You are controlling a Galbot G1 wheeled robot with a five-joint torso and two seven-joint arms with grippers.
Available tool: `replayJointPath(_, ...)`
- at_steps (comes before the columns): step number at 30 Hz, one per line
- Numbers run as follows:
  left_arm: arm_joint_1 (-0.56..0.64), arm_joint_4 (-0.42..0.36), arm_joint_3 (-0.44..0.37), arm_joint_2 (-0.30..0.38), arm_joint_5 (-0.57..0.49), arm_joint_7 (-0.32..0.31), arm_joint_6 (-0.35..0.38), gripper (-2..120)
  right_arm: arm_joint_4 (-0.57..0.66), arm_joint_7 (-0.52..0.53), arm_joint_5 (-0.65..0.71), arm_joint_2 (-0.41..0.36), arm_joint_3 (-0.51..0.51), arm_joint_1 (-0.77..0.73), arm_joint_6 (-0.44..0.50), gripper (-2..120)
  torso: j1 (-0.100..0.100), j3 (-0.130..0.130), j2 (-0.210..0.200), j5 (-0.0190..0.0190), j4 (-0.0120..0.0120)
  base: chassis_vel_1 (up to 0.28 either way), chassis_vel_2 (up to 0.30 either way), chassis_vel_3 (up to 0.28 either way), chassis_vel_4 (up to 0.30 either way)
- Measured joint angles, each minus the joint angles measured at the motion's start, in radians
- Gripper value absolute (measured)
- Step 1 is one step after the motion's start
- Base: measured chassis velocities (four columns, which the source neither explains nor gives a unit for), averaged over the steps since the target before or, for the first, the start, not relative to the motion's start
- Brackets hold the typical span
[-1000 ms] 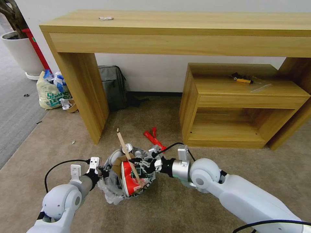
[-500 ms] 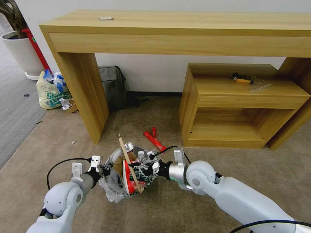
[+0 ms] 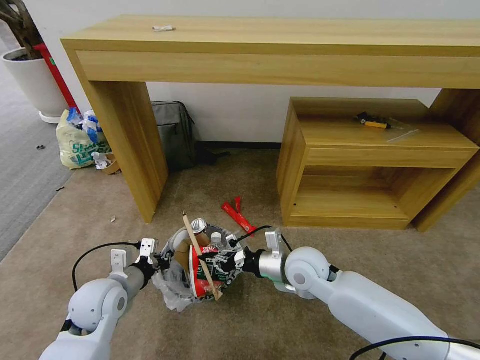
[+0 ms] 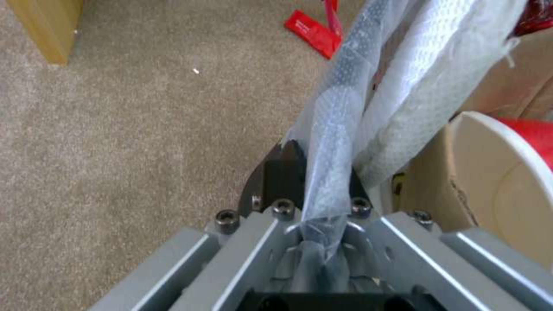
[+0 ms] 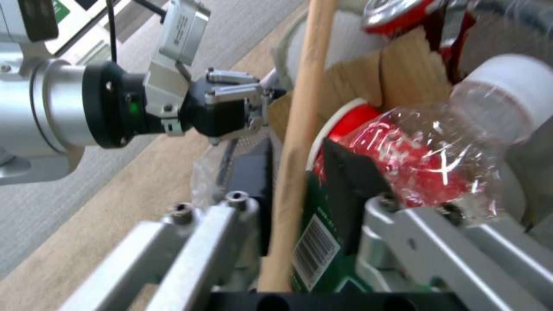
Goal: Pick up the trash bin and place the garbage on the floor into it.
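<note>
The trash bin (image 3: 175,287), with a translucent liner, stands low between my two arms on the beige floor (image 3: 250,320). My left gripper (image 3: 159,262) is shut on its rim and liner (image 4: 328,164). Garbage is heaped in the bin: a wooden stick (image 3: 199,252), a can (image 3: 199,226), a small bottle (image 5: 461,142), cardboard (image 4: 438,172) and a red cup (image 4: 518,142). My right gripper (image 3: 226,261) is over the bin's opening, partly open at a red-and-green packet (image 5: 316,248), with the stick (image 5: 300,129) also between its fingers. A red wrapper (image 3: 239,215) lies on the carpet behind the bin.
A long wooden desk (image 3: 280,55) spans the back, its leg (image 3: 132,150) just beyond the bin. A low wooden shelf unit (image 3: 370,165) stands at the right. A grey backpack (image 3: 174,135), a printed shopping bag (image 3: 80,142) and a white plant pot (image 3: 32,82) sit at the left.
My right gripper has moved slightly lower over the bin and is opening at the packet. The stick has shifted slightly lower with it. The left gripper has kept its hold on the rim.
</note>
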Motion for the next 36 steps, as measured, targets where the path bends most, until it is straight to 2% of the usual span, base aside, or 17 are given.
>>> replayJointPath(1,0.0,0.0,0.0,0.0,0.0,0.0,0.0,0,0.0,0.0,0.0,0.0,0.0,0.0,0.0,28,0.0,0.0,0.0,0.0,0.0,0.0,0.0,0.0,0.0)
replayJointPath(9,-0.001,-0.001,0.0,-0.003,0.001,0.0,0.0,0,0.019,0.004,-0.005,-0.018,0.02,0.003,0.004,62,0.0,0.0,0.0,0.0,0.0,0.0,0.0,0.0,0.0)
replayJointPath(10,-0.001,-0.001,0.0,-0.003,0.001,0.0,0.0,0,0.019,0.004,-0.005,-0.018,0.02,0.003,0.004,62,0.0,0.0,0.0,0.0,0.0,0.0,0.0,0.0,0.0)
replayJointPath(16,0.001,-0.002,-0.001,0.0,0.002,0.0,0.0,0,0.021,0.008,-0.014,-0.019,0.041,0.0,0.009,87,0.0,0.0,0.0,0.0,0.0,0.0,0.0,0.0,0.0)
replayJointPath(17,0.001,-0.002,-0.001,0.0,0.002,0.0,0.0,0,0.021,0.008,-0.014,-0.019,0.041,0.0,0.009,87,0.0,0.0,0.0,0.0,0.0,0.0,0.0,0.0,0.0)
replayJointPath(18,0.0,-0.002,-0.001,0.001,0.002,0.001,0.0,0,0.023,0.009,-0.014,-0.021,0.049,-0.001,0.009,93,0.0,0.0,0.0,0.0,0.0,0.0,0.0,0.0,0.0)
replayJointPath(20,0.0,-0.002,-0.002,0.001,0.002,0.001,0.0,0,0.025,0.009,-0.014,-0.021,0.058,-0.002,0.009,97,0.0,0.0,0.0,0.0,0.0,0.0,0.0,0.0,0.0)
replayJointPath(28,0.004,0.012,-0.012,0.002,0.002,0.01,0.0,0,0.06,0.011,-0.018,-0.025,0.135,-0.02,0.011,100,0.0,0.0,0.0,0.0,0.0001,0.0,0.0,0.0,0.0)
replayJointPath(36,-0.006,0.037,-0.017,-0.005,0.0,0.004,0.0,0,0.097,0.059,-0.104,-0.028,0.216,-0.049,0.051,100,0.0,0.0,0.0,0.0,0.0,0.0,0.0,0.0,0.0)
